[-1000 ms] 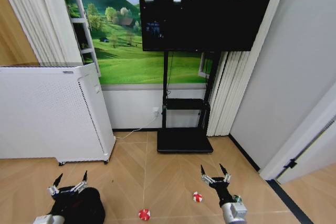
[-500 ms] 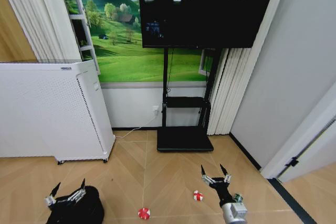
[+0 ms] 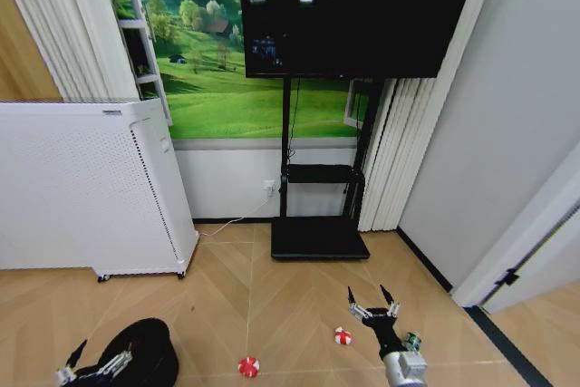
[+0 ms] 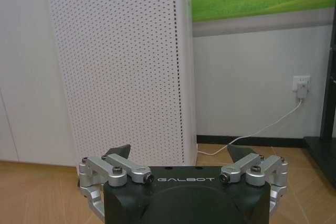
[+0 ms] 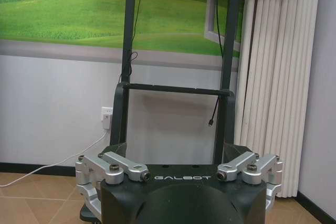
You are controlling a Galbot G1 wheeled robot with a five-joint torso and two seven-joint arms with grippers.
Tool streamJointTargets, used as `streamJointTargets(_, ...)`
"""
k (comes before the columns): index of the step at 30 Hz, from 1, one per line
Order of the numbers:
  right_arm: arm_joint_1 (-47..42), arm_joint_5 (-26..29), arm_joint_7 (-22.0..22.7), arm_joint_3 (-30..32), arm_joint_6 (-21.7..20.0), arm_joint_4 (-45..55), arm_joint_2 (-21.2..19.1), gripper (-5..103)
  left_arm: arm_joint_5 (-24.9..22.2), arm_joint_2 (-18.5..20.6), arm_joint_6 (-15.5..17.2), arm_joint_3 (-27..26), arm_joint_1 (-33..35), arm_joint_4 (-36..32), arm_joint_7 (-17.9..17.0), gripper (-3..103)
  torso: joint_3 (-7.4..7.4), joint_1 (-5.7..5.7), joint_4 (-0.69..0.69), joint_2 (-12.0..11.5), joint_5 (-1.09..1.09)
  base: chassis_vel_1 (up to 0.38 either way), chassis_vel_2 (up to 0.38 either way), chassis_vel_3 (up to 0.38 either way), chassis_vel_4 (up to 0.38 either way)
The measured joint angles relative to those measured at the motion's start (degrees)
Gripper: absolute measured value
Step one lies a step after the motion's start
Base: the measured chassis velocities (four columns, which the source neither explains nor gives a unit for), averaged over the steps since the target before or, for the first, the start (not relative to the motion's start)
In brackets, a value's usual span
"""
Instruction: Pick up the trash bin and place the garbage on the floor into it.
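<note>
Bin-grab step, I'd say: left pincer (image 3: 91,366), fingers apart, hangs over the black trash bin (image 3: 145,346) at lower left w/ nothing gripped, right pincer (image 3: 373,304) also apart near the garbage (image 3: 343,336) lower centre; next needs closing on the rim.

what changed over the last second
The left gripper dropped lower and further left, beside the trash bin, jaws open, holding nothing. The view shifted slightly, so the camera moved a little. The right gripper stayed open above the floor; the two red-and-white lumps and the bottle lay unmoved.
</note>
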Motion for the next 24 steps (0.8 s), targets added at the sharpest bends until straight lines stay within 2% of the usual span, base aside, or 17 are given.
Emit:
streamJointTargets(1,0.0,0.0,0.0,0.1,0.1,-0.2,0.1,100,-1.6,-0.2,0.5,0.0,0.4,-0.3,-0.2,102,-0.22,-0.16,0.00,-0.4,0.00,0.000,0.000,0.000,0.000)
streamJointTargets(10,0.4,0.0,-0.1,0.1,0.6,-1.0,0.5,100,-3.5,-0.7,1.1,-2.4,1.2,0.1,-0.4,99,-1.48,-0.81,0.00,-2.3,0.00,0.000,0.000,0.000,0.000)
streamJointTargets(18,0.7,0.1,-0.4,0.1,1.4,-2.1,0.6,100,-7.3,-0.3,5.8,-7.9,2.4,2.5,-0.4,99,-2.73,-1.45,0.00,-4.2,-0.01,0.000,0.000,0.000,0.000)
streamJointTargets(24,1.2,0.3,-0.4,0.1,1.5,-2.4,0.4,100,-12.8,1.1,9.0,-11.2,2.1,4.4,-0.5,99,-3.71,-1.97,0.00,-5.7,0.00,0.000,0.000,0.000,0.000)
